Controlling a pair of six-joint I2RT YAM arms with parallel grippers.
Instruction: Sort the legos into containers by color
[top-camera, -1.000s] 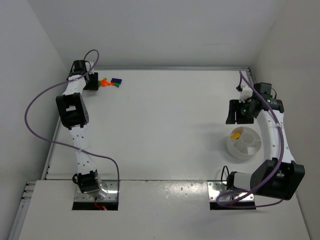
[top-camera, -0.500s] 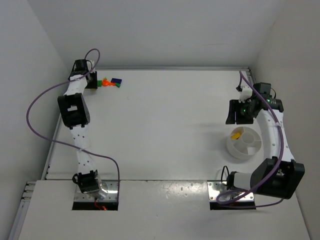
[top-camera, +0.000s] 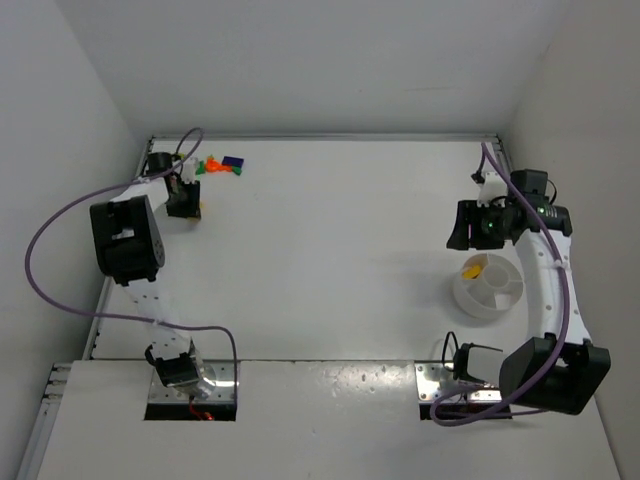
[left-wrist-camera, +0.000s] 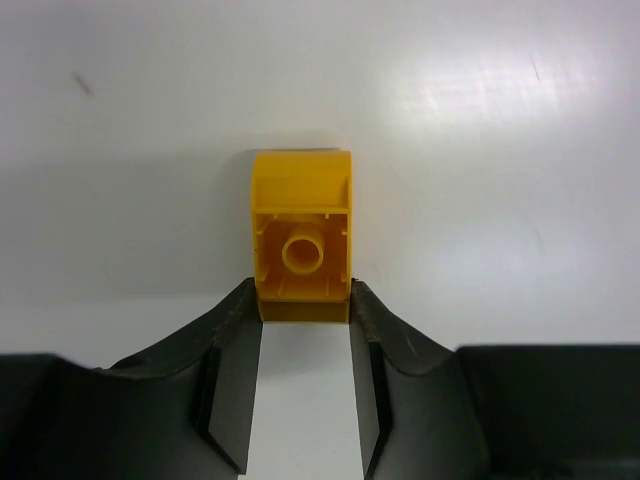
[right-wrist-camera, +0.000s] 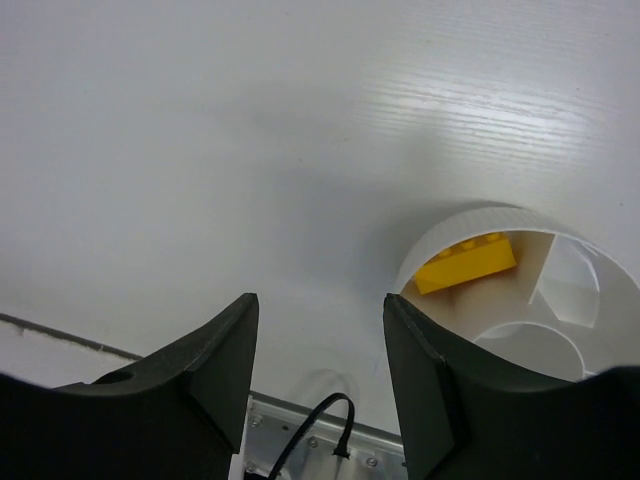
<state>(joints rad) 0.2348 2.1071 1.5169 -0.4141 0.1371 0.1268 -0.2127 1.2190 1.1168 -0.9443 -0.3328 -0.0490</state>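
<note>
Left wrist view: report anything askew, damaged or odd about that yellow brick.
Nothing damaged. The yellow brick sits square in the left gripper, hollow underside facing the camera. Only oddity: it is pinched at its near end alone, most of it jutting past the fingertips.

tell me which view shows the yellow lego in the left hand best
The left wrist view: the yellow lego sits large and centred, hollow underside facing the camera, pinched by the left hand. In the top external view the hand hides it. The right wrist view misses it, showing only another yellow brick in the dish.
</note>
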